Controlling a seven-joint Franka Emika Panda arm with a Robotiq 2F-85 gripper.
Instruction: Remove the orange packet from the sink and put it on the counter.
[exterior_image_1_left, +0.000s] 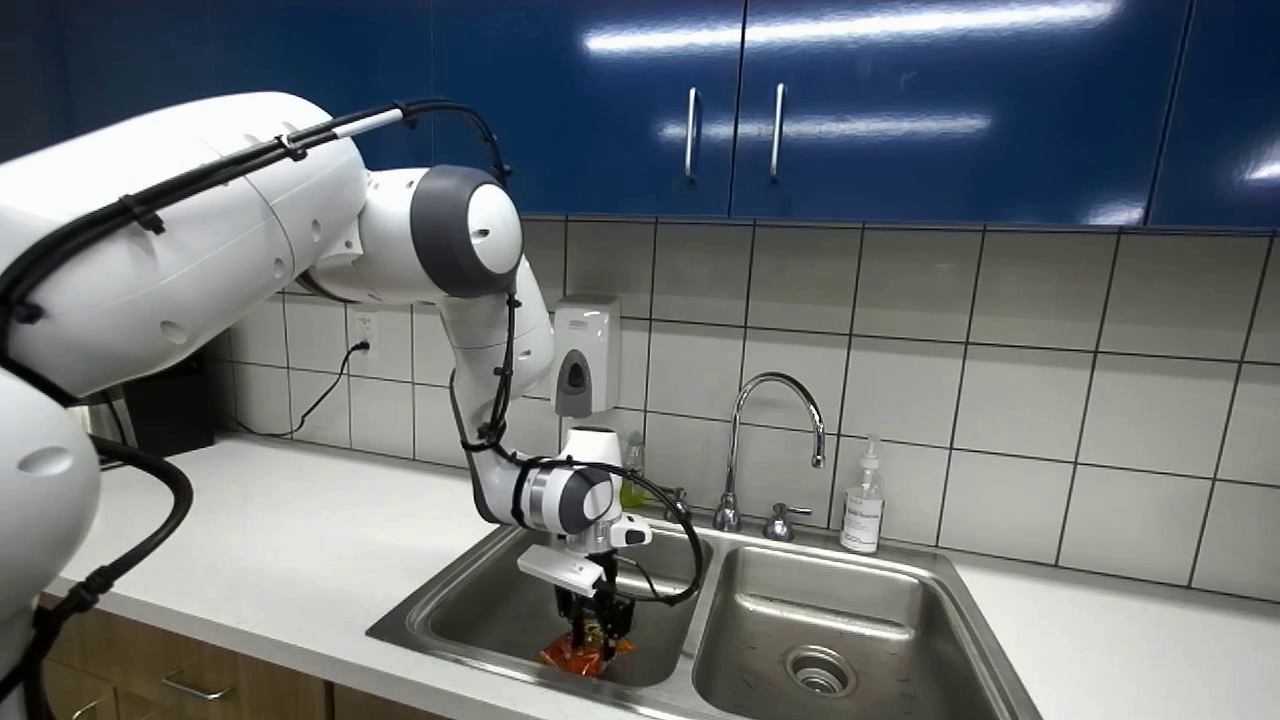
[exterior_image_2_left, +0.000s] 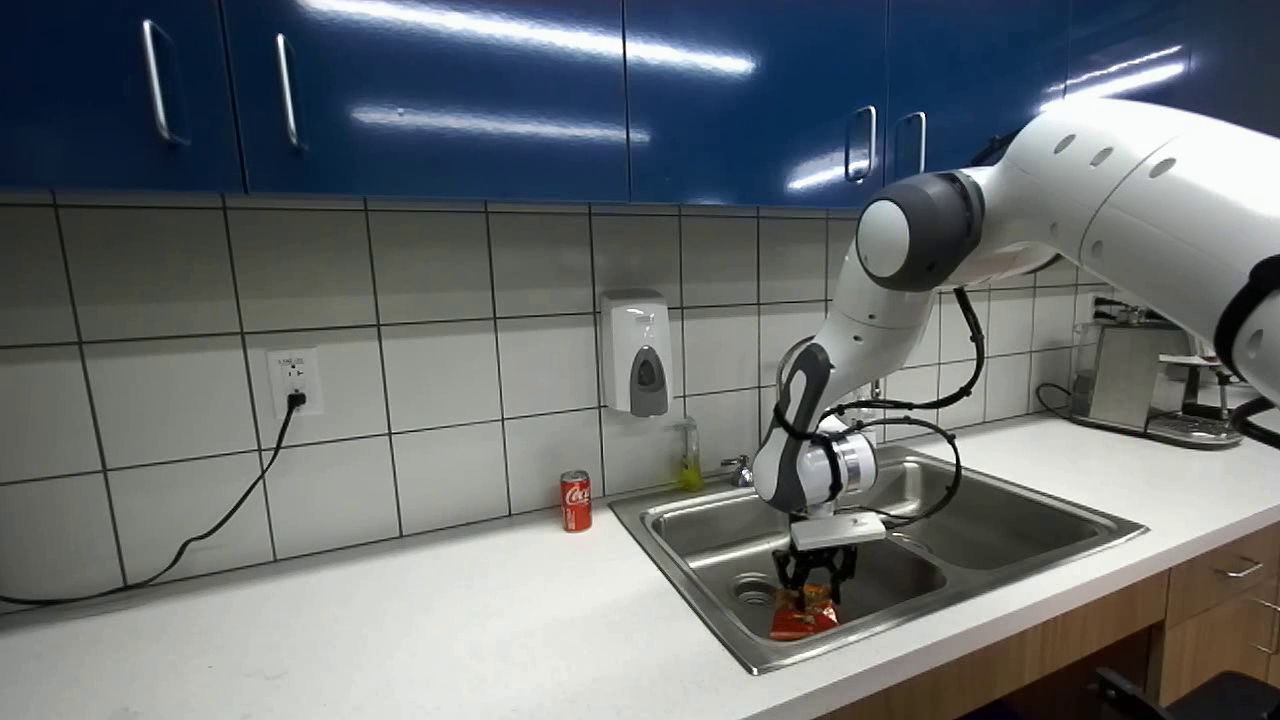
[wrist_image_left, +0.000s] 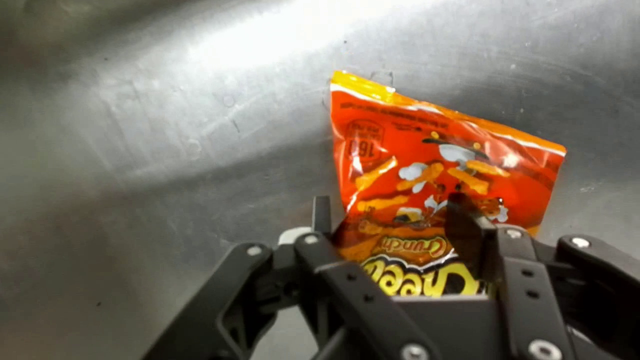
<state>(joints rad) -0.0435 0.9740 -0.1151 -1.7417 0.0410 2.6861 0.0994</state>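
Gripper (wrist_image_left: 393, 210) parted, no hold evident: one finger (wrist_image_left: 321, 217) just beside the orange packet (wrist_image_left: 425, 185), the other overlapping it. Packet lies in one bowl of the sink (exterior_image_1_left: 700, 620). Risks: shallow pinch, slick film may slip; low lift, may snag rim (exterior_image_2_left: 700, 592) before worktop (exterior_image_2_left: 450, 620).

Orange packet (wrist_image_left: 425, 175): crinkled, glossy, orange-red, showing yellow lettering and printed snack sticks in the wrist view; lower end being partly hidden. It is lying in the left-hand bowl of the two-bowl steel sink (exterior_image_2_left: 690, 580) in both exterior views, toward the front side. Counter (exterior_image_2_left: 430, 620): smooth white surface, extending on both sides of the sink.
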